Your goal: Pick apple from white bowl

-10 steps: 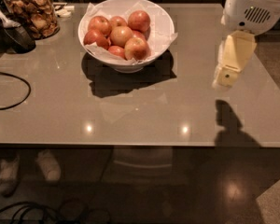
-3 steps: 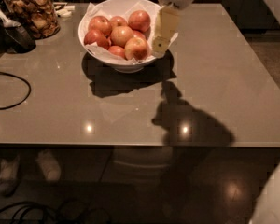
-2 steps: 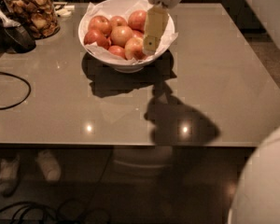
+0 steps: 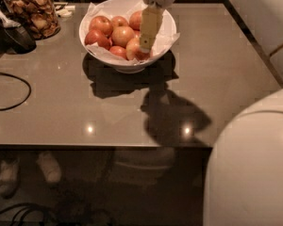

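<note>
The grey tabletop (image 4: 217,79) carries the white bowl (image 4: 127,66) at its 12 o'clock edge. The gripper (image 4: 146,44) hangs over the bowl's 4 o'clock side, with its tip at the apple (image 4: 133,52) at the pile's 5 o'clock. Whether it is spread or closed cannot be told. It would do best to descend straight, straddle that apple and avoid the paper lining (image 4: 167,40). Three seconds earlier the gripper hovered at the tabletop's 3 o'clock edge.

The end effector (image 4: 145,44), low over the white bowl (image 4: 128,68), hides part of the apple (image 4: 133,50) beneath it.
</note>
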Motion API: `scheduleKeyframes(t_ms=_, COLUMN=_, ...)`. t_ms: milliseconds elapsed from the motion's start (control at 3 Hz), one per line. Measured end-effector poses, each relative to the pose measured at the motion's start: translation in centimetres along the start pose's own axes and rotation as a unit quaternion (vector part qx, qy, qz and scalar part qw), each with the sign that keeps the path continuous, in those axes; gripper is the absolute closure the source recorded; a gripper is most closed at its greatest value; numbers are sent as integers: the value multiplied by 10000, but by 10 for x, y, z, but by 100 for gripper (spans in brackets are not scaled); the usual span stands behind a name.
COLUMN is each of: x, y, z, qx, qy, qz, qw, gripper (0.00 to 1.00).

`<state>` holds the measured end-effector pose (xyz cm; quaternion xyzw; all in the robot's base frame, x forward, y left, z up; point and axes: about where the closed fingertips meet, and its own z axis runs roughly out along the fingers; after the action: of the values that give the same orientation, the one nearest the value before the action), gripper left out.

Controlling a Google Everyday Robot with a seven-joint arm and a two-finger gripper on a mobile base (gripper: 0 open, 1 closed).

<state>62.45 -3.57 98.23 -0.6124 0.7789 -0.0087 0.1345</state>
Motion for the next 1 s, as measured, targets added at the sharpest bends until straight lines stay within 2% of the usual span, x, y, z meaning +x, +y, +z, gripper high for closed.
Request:
scheduleKeyframes(t_ms=667, x=0, y=-16, z=14, qx=-73, qy=17, qz=195, qw=9998, gripper=29)
scheduleKeyframes(t_ms=1000, x=-2, y=-18, z=25, qx=-198, qy=12, qz=266, qw=9994, gripper=33)
